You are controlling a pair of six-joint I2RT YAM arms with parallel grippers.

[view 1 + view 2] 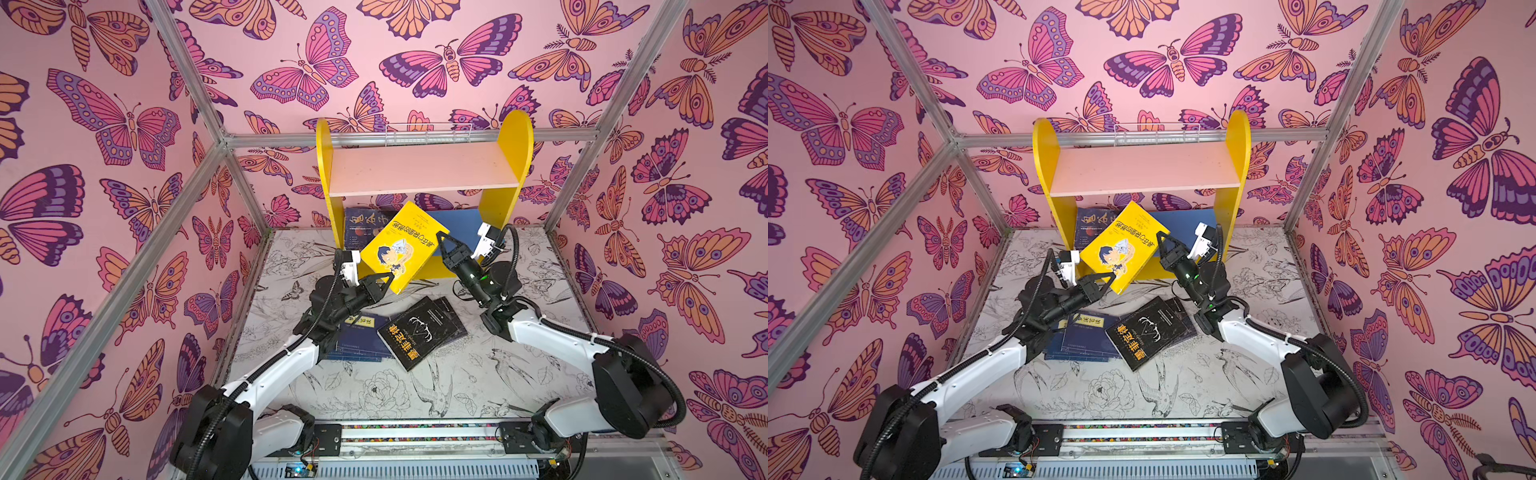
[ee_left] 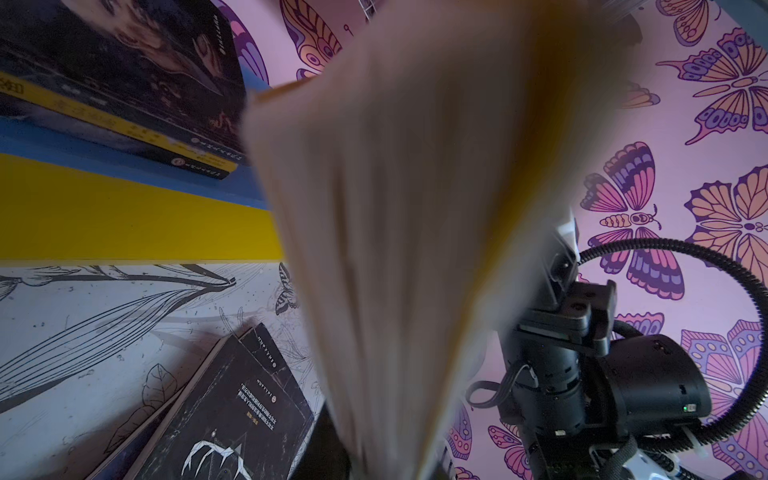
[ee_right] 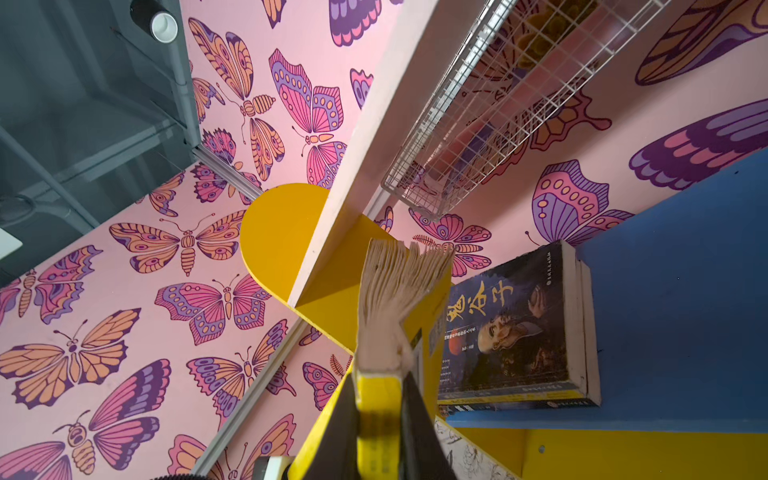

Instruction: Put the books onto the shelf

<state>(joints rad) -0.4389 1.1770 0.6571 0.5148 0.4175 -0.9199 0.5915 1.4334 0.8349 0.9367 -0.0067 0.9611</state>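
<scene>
I have the yellow paperback with the cartoon boy on its cover [image 1: 401,245] up in the air, tilted, in front of the small two-tier shelf with yellow round-topped side panels [image 1: 513,137]. My right gripper [image 1: 440,237] is pinching its right edge; in the right wrist view the black fingers [image 3: 422,424] press on either side of the yellow spine while the pages fan out above. My left gripper [image 1: 388,279] sits at the book's lower corner, jaws drawn in on it, though the left wrist view gives me only blurred pages [image 2: 399,232], so I cannot tell how firm that hold is.

On the blue lower board [image 3: 681,291] a dark book with a face and calligraphy [image 3: 511,328] already lies flat, stacked on another. The pale pink upper board [image 1: 419,170] hangs just above the raised book's top corner. On the flower-printed tabletop [image 1: 457,382] lie a black paperback [image 1: 424,332] and, partly under my left arm, a navy blue book with a yellow label [image 1: 361,336].
</scene>
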